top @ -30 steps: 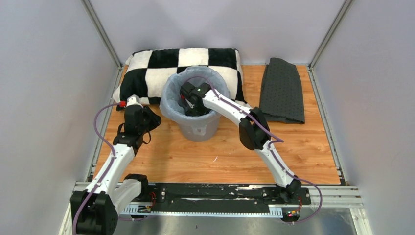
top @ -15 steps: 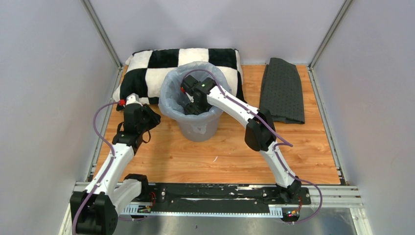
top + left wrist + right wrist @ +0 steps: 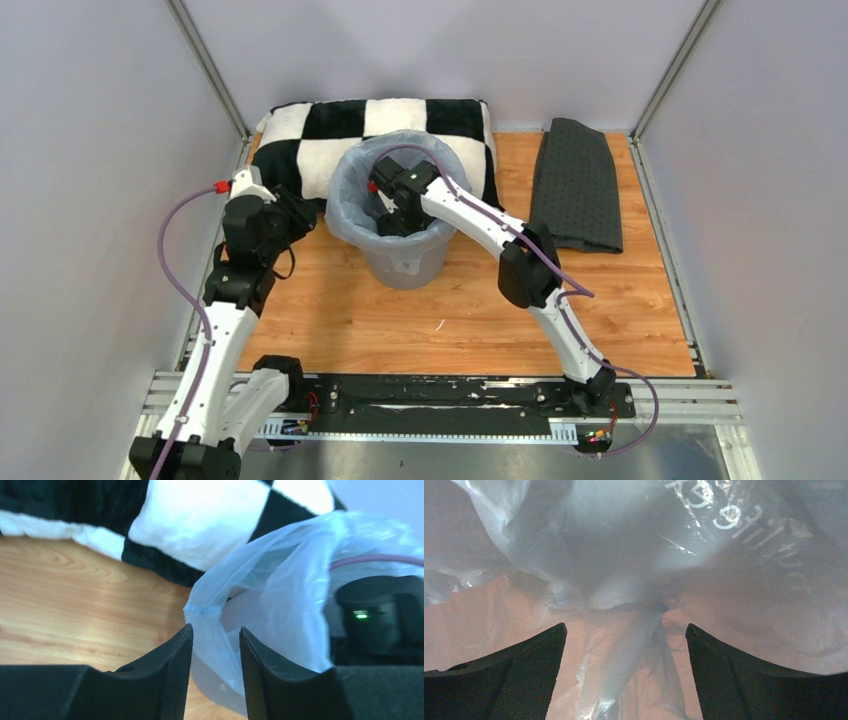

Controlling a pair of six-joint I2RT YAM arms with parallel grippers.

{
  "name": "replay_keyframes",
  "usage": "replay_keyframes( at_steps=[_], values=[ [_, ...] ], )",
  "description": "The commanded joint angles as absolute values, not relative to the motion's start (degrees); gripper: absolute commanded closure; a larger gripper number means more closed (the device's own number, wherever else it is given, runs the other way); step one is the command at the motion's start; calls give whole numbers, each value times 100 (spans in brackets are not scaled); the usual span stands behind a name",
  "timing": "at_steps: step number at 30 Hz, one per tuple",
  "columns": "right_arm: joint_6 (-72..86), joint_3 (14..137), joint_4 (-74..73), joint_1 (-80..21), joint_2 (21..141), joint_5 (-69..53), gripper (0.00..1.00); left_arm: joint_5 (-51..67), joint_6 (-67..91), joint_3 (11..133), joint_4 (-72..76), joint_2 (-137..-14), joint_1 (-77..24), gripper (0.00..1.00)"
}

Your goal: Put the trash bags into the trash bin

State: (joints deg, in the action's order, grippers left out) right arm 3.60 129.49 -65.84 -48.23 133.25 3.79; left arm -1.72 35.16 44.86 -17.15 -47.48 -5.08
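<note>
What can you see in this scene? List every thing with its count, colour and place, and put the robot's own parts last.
trash bag: one, translucent pale blue with white lettering, lining the bin, edge bunched at the rim
trash bin: one, grey, upright, middle back of the table
pillow: one, black-and-white checkered, behind the bin, back left
mat: one, dark grey, back right
table: one, orange wood grain, under everything
left gripper: one, black, open, at the bin's left side, bag edge beyond its fingertips
right gripper: one, black, open, down inside the lined bin
</note>
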Motion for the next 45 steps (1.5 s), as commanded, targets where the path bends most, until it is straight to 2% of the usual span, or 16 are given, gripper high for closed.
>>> replay_keyframes(
  at_steps=[1, 7, 14, 45],
  values=[
    [351, 12931, -6646, -4755, 13651, 106, 10, -139, 3477, 4939, -2136, -4512, -536, 55],
    [352, 12971, -6628, -4750, 13719, 106, 10, 648, 3650, 5130, -1673, -4524, -543, 47],
    [386, 13009, -6627, -4746, 13638, 174, 10, 1519, 3956, 4834, -757, -4780, -633, 47],
    [490, 13083, -6835, -4833, 12954, 319, 11, 1142, 3569, 4736, -1145, -5522, -921, 51]
  ],
)
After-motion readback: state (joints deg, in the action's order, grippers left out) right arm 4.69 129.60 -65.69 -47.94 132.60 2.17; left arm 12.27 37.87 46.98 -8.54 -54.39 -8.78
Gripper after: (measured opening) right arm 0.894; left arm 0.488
